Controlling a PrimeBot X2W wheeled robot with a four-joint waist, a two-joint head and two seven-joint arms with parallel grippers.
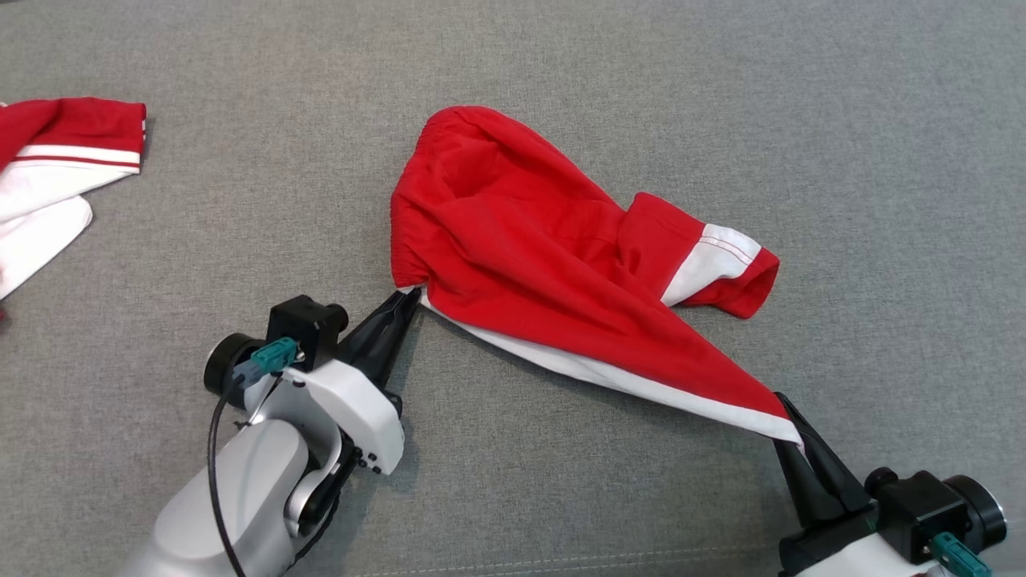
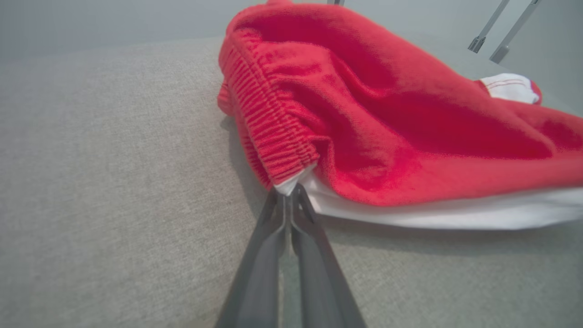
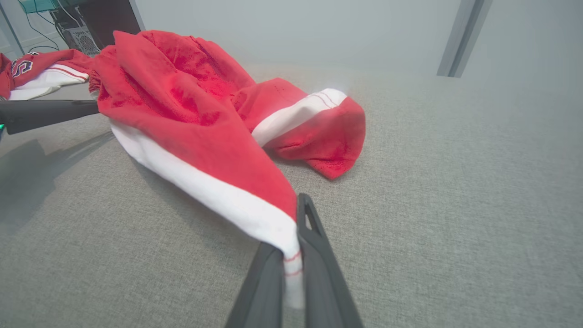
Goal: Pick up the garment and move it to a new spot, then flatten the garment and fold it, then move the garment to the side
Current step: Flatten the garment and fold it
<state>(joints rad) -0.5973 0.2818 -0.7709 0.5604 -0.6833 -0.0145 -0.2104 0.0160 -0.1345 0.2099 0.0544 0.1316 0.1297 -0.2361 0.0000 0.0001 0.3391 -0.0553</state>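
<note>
The garment [image 1: 529, 248] is a pair of red shorts with white side stripes, lying crumpled mid-surface on grey fabric. My left gripper [image 1: 407, 298] is shut on the waistband corner, seen close in the left wrist view, where the fingers pinch the garment [image 2: 364, 127] at its white edge. My right gripper [image 1: 793, 433] is shut on a leg-hem corner at the lower right; its wrist view has the garment [image 3: 191, 109] running up from the closed right gripper [image 3: 294, 269]. The white-striped edge stretches taut between both grips. The other leg lies folded at the right.
A second red and white piece of clothing [image 1: 56, 168] lies at the far left edge. The grey fabric surface [image 1: 801, 96] stretches all around. The left arm's fingers [image 3: 50, 114] reach in from the left of the right wrist view.
</note>
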